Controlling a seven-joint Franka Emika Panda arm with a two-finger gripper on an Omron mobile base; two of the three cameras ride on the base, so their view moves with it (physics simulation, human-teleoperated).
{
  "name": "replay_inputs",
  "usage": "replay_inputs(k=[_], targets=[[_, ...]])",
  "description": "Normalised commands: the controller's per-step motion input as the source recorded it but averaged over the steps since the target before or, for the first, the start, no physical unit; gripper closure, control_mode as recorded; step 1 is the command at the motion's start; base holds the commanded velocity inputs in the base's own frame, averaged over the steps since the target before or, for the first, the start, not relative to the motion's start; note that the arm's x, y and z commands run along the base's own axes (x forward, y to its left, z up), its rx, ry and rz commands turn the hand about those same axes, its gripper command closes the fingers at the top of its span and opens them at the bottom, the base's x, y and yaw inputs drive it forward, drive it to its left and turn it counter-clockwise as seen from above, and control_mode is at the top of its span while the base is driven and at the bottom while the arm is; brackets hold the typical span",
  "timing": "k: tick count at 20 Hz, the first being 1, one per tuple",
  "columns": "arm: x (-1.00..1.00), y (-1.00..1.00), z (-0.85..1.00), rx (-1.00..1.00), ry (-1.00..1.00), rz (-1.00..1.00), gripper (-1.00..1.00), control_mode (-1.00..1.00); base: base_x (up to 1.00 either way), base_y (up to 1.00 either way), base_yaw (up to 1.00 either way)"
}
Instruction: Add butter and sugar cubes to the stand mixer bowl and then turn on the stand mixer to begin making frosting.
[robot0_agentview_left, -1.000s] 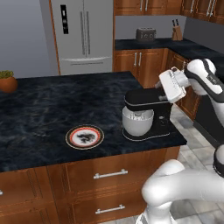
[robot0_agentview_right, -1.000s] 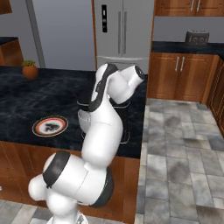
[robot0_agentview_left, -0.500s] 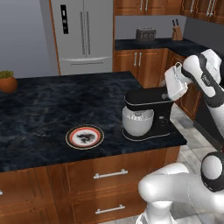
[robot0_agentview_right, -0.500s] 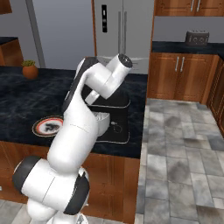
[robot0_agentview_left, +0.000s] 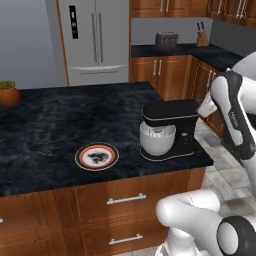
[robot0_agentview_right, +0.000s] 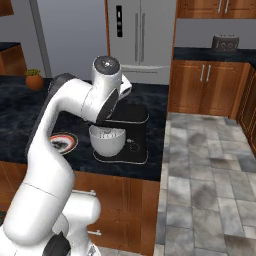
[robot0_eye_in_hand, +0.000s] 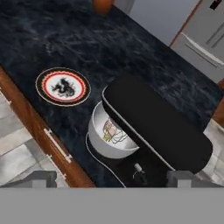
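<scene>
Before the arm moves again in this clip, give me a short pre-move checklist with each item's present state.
1. Hand empty and open: ok; the two fingertips stand wide apart with nothing between them.
2. Stand mixer bowl seated under the head of the stand mixer: ok.
3. Butter and sugar cubes in the bowl: cannot tell; the hand view shows pale, yellowish bits inside, partly hidden by the head.
4. Plate empty of ingredients: ok; just its dark centre pattern shows.
5. Hand lined up over the mixer: ok; the hand view looks down on the head and base.
6. Mixer switch position: cannot tell.
</scene>
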Motion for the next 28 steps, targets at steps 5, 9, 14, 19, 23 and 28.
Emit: replay_inputs(k=[5, 9, 14, 19, 23, 28], targets=[[-0.42, -0.17, -0.29, -0.11, 0.00, -0.59, -1.00, -1.00, 0.00, 0.00, 0.00], [-0.02, -0.44, -0.47, -0.16, 0.07, -0.48, -1.00, -1.00, 0.00, 0.00, 0.00], [0.00, -0.39, -0.52, -0.13, 0.12, -0.35, -1.00, -1.00, 0.00, 0.00, 0.00], [0.00, -0.14, -0.48, 0.00, 0.10, -0.19, -1.00, -1.00, 0.00, 0.00, 0.00], [0.08, 0.00, -0.35, 0.04, 0.16, -0.07, -1.00, -1.00, 0.00, 0.00, 0.00], [0.04, 0.00, -0.30, 0.06, 0.14, -0.04, -1.00, -1.00, 0.00, 0.00, 0.00]])
